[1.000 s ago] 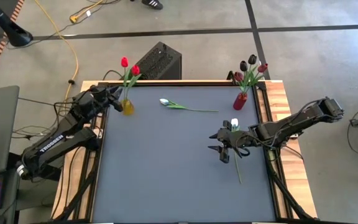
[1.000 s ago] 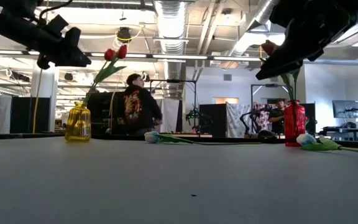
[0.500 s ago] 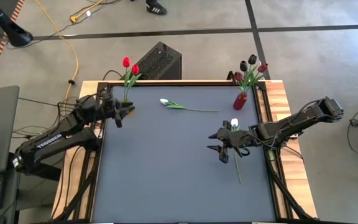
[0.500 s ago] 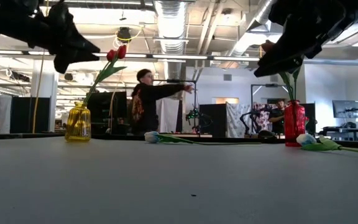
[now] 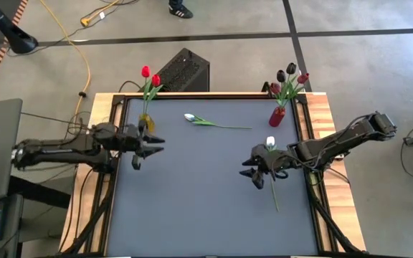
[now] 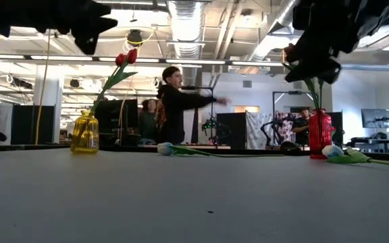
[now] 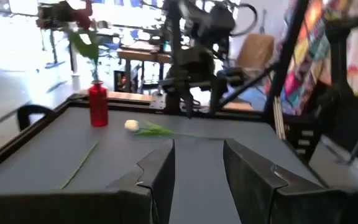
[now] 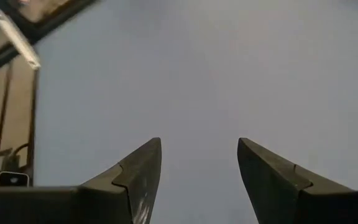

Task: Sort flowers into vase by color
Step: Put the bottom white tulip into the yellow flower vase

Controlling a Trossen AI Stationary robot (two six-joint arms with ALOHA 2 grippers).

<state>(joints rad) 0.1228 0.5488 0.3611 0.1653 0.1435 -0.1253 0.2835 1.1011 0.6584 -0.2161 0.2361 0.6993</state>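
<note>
Jaws of left gripper (image 5: 151, 145) and right gripper (image 5: 247, 167) stand open, empty.

Overhead illumination is even and diffuse; the worktop (image 5: 192, 186) shows only soft shadows. In the low view, ceiling strip lights (image 6: 181, 20) glare and both arms appear as dark silhouettes. The person (image 6: 174, 104) behind is motion-blurred. The left wrist view is soft throughout, with overexposed windows (image 7: 17, 37) behind.
</note>
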